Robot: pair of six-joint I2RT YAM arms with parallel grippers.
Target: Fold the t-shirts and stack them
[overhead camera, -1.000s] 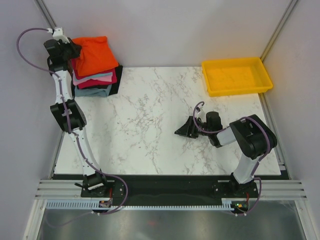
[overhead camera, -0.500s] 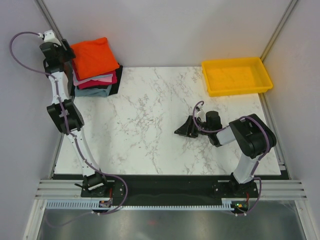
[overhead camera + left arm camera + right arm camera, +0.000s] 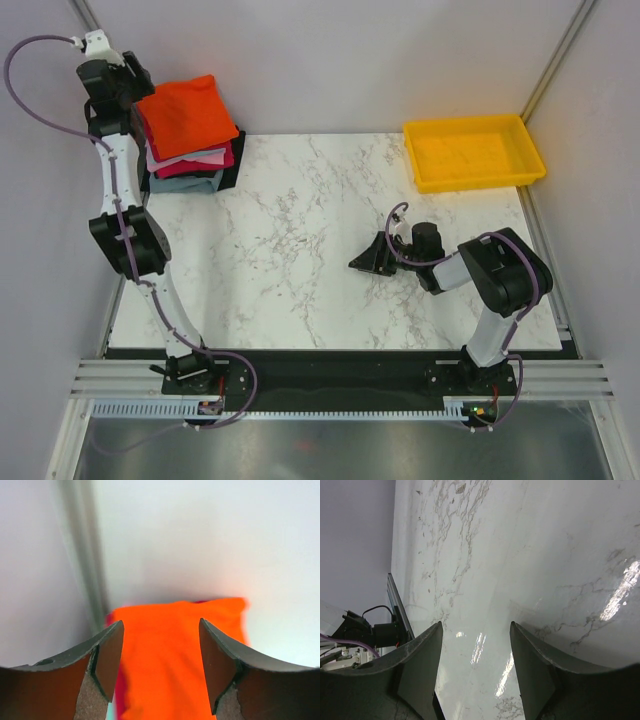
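A stack of folded soft cloth t-shirts is seen at the far left corner of the white marble-patterned tabletop (image 3: 300, 230), close to the left wall. The bright orange-red t-shirt (image 3: 185, 112) lies on top. Under it, edges of a pink t-shirt (image 3: 200, 157), a crimson t-shirt (image 3: 205, 166) and a grey-blue t-shirt (image 3: 185, 183) are shown. A black t-shirt (image 3: 232, 170) is visible at the bottom, on the right side of the pile.

The left gripper (image 3: 137, 88) is raised at the far left edge of the stack, just beside the orange-red t-shirt. In the left wrist view its fingers (image 3: 107, 655) are spread apart, and the orange-red cloth is framed in the gap between them. Nothing is pinched.

The right gripper (image 3: 372, 258) is held low over the bare tabletop, right of centre and well apart from the stack. In the right wrist view its fingers (image 3: 422, 675) are likewise spread, with only the marble surface between them.

A yellow rectangular plastic tray (image 3: 476, 184) is placed at the far right corner of the tabletop.
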